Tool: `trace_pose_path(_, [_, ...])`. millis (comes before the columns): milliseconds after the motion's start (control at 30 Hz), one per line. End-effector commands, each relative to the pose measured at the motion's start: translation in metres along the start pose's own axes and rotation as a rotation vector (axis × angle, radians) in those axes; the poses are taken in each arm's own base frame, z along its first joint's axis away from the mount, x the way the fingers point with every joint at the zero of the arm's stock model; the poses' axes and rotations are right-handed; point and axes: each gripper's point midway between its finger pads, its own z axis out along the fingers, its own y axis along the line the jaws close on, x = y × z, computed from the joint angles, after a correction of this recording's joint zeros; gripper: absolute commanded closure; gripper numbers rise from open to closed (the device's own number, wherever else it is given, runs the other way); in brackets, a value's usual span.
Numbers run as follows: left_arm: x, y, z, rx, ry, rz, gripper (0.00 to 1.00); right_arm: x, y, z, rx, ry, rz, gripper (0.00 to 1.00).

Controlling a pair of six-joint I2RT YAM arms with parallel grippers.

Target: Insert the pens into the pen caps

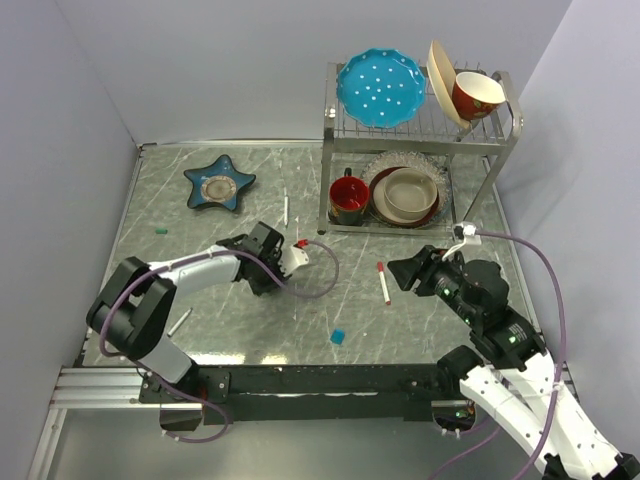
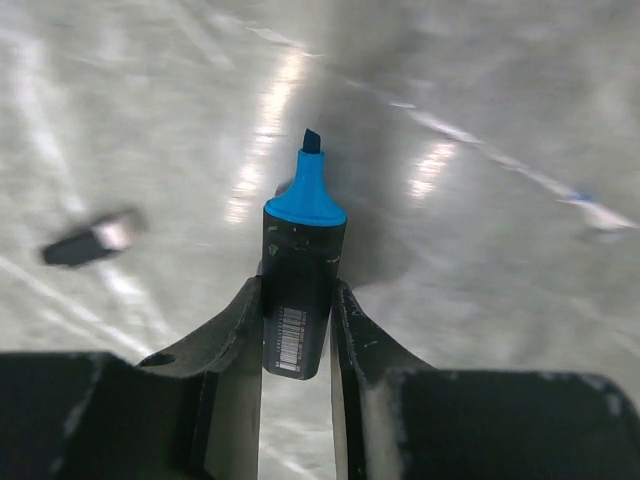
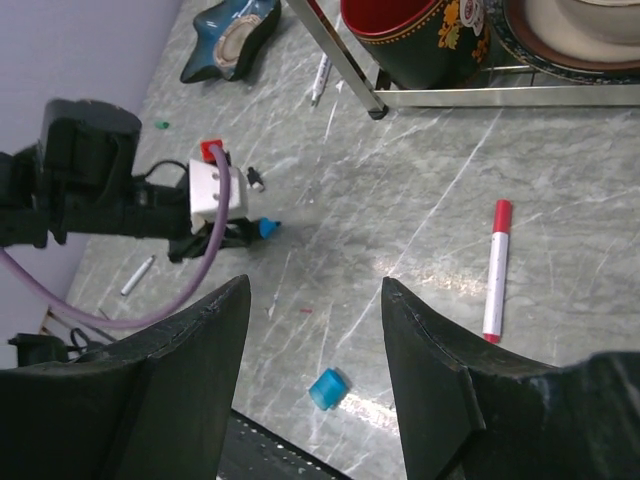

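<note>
On the marbled grey table (image 1: pixel 420 320), in front of the dish rack (image 1: pixel 500 150), the left gripper (image 2: pixel 296 295) clasped the black marker (image 2: pixel 300 250) by its barrel, blue tip pointing outward. The right gripper (image 3: pixel 315 285) hung with its jaws apart and empty, near the red-tipped pen (image 3: pixel 495 270) and the blue cap (image 3: pixel 327 388). A black cap (image 2: pixel 90 240) lay beside the marker.

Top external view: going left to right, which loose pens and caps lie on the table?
teal cap → thin grey pen → thin white pen → blue cap → red-tipped pen
</note>
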Motion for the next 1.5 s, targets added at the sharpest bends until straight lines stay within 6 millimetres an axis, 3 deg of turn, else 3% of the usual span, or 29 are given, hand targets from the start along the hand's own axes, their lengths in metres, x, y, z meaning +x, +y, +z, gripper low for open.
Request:
trace_pose_path(0, [-0.008,-0.032,-0.014,0.053,-0.06,-0.086,0.99,-0.009,0.011,-0.008,-0.04,-0.037,0.055,0.37])
trace_pose_path(133, [-0.042,-0.047,-0.04,0.074,-0.213,-0.13,0.99,-0.006,0.013,-0.003,-0.06,-0.053,0.122,0.36])
trace_pose_path(200, [-0.064,-0.054,-0.056,0.088,-0.317,-0.168,0.99,0.005,0.015,0.005,-0.087,-0.024,0.172,0.36])
trace_pose_path(333, [-0.096,-0.048,-0.075,0.053,-0.426,-0.362,0.99,0.013,0.025,0.025,-0.133,0.01,0.246,0.36])
trace_pose_path(433, [-0.114,-0.054,-0.082,0.076,-0.464,-0.419,0.99,0.016,0.036,0.04,-0.157,0.051,0.248,0.34])
trace_pose_path(567, [-0.138,-0.074,-0.095,0.152,-0.566,-0.443,0.99,0.012,0.066,0.056,-0.169,0.079,0.195,0.32])
trace_pose_path(600, [-0.141,-0.077,-0.097,0.169,-0.582,-0.465,0.99,0.018,0.077,0.057,-0.179,0.1,0.175,0.32])
trace_pose_path(633, [-0.148,-0.079,-0.102,0.186,-0.615,-0.465,0.99,0.024,0.074,0.067,-0.129,0.115,0.162,0.32])
trace_pose_path(833, [-0.159,-0.084,-0.125,0.206,-0.687,-0.475,0.99,0.03,0.087,0.091,-0.081,0.14,0.153,0.33])
trace_pose_path(1067, [-0.162,-0.083,-0.137,0.2,-0.737,-0.469,0.99,0.034,0.107,0.106,-0.097,0.162,0.136,0.38])
trace_pose_path(1200, [-0.166,-0.081,-0.144,0.194,-0.772,-0.477,0.99,0.047,0.107,0.114,-0.073,0.203,0.12,0.41])
trace_pose_path(1300, [-0.169,-0.082,-0.151,0.204,-0.797,-0.473,0.99,0.051,0.114,0.115,-0.11,0.213,0.114,0.5])
trace_pose_path(1367, [-0.172,-0.083,-0.155,0.211,-0.812,-0.466,0.97,0.053,0.119,0.114,-0.151,0.222,0.098,0.66])
trace_pose_path(1467, [-0.176,-0.089,-0.167,0.252,-0.84,-0.446,0.85,0.049,0.143,0.1,-0.302,0.237,0.047,0.92])
